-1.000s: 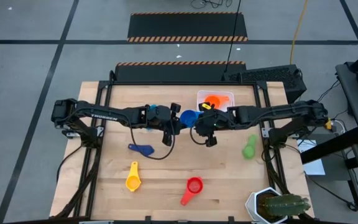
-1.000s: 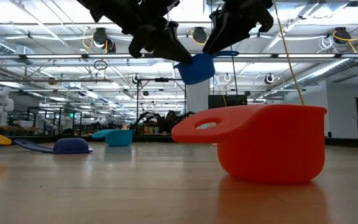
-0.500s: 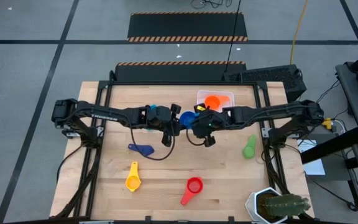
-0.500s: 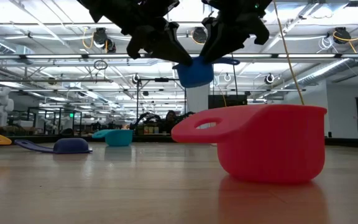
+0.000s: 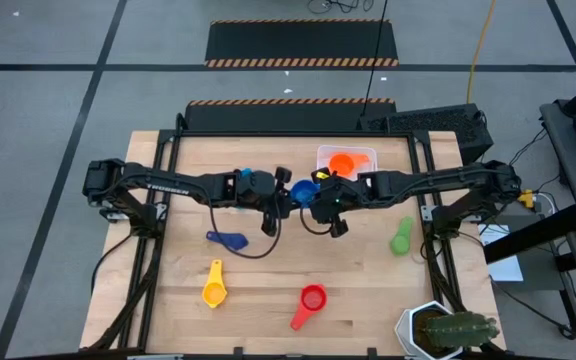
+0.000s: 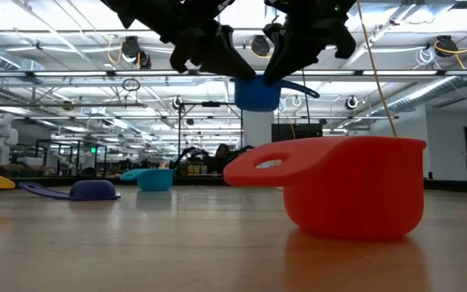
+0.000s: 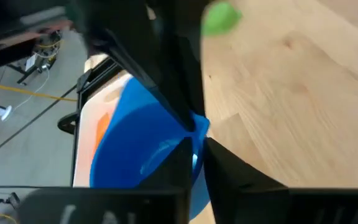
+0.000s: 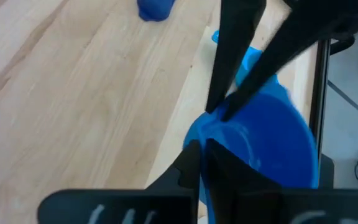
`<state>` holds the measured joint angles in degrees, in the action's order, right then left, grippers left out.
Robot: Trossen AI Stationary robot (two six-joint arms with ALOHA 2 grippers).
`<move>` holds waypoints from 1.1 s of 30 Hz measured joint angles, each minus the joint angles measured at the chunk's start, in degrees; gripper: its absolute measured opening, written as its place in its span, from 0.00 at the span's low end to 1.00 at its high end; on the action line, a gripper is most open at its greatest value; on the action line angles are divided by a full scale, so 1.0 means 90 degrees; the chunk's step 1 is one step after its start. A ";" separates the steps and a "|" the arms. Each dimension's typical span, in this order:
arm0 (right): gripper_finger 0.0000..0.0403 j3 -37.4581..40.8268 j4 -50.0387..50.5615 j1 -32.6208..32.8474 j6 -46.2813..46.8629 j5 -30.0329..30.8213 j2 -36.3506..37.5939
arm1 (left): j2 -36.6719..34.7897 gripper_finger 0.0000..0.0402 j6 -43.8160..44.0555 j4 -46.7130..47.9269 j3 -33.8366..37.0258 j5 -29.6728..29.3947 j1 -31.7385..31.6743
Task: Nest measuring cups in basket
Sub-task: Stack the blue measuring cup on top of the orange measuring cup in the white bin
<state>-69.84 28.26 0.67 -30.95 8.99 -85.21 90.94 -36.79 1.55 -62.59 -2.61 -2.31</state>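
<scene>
The blue cup (image 5: 303,189) hangs in the air over the table's middle, between my two grippers. My left gripper (image 5: 284,193) is shut on its rim and my right gripper (image 5: 317,199) right beside it. It shows high up in the low view (image 6: 258,94). The white basket (image 5: 346,160) stands at the far edge with the orange cup (image 5: 341,162) inside. The navy (image 5: 227,240), yellow (image 5: 213,286), red (image 5: 311,299) and green (image 5: 401,237) cups lie on the table. The light blue cup (image 5: 245,174) is partly under my left arm. My left gripper pinches the blue cup's wall at the rim (image 7: 196,160) between its two fingers, slanting down from the table's left side. The cup is lifted clear and roughly upright. My right gripper pinches the cup's rim between its two fingers right beside the left gripper's, slanting down from the table's right. Its fingertips meet those of the left gripper. The cup's handle (image 6: 302,88) sticks out beside them.
A white pot with a cactus (image 5: 446,330) stands at the near right corner. The red cup fills the front of the low view (image 6: 347,186). Bare wood lies between the grippers and the near cups.
My right gripper has moved toward the table's left, up to the blue cup held by my left gripper, and has come onto its rim. The cup has shifted slightly and its handle now tips down a little.
</scene>
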 joint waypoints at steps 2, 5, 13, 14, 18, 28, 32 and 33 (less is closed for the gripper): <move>0.00 0.0000 0.0033 0.0000 0.0015 0.0031 0.0000 | -0.0001 0.15 0.0235 -0.0152 0.0000 -0.0042 0.0000; 0.00 0.0010 0.0127 -0.0011 0.0003 0.0196 -0.0005 | -0.0017 0.24 0.0542 -0.0339 -0.0015 -0.0243 0.0000; 0.00 0.0010 0.0603 -0.0383 0.0094 0.0361 -0.0002 | -0.0017 0.42 0.0931 -0.0170 -0.0015 -0.1104 0.0005; 0.00 0.0010 0.0666 -0.0448 0.0070 0.0400 -0.0002 | -0.0017 0.44 0.0965 -0.0126 -0.0015 -0.1221 0.0005; 0.00 0.0010 0.0951 -0.0755 -0.0094 0.0667 0.0048 | -0.0085 0.46 0.1109 0.0139 -0.0015 -0.1388 -0.0033; 0.00 0.0340 0.0950 -0.1820 -0.1036 0.0006 0.0255 | -0.0170 0.46 0.1432 0.0708 -0.0010 -0.1391 -0.0212; 0.00 0.0513 0.0943 -0.2179 -0.1477 -0.0354 0.0389 | -0.0170 0.46 0.1454 0.0753 -0.0010 -0.1391 -0.0219; 0.00 0.0549 0.0893 -0.2253 -0.1580 -0.0349 0.0400 | -0.0170 0.46 0.1454 0.0756 -0.0010 -0.1391 -0.0219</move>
<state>-64.90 36.30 -19.61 -45.17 5.84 -81.61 89.41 -23.70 8.36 -62.67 -15.14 -4.27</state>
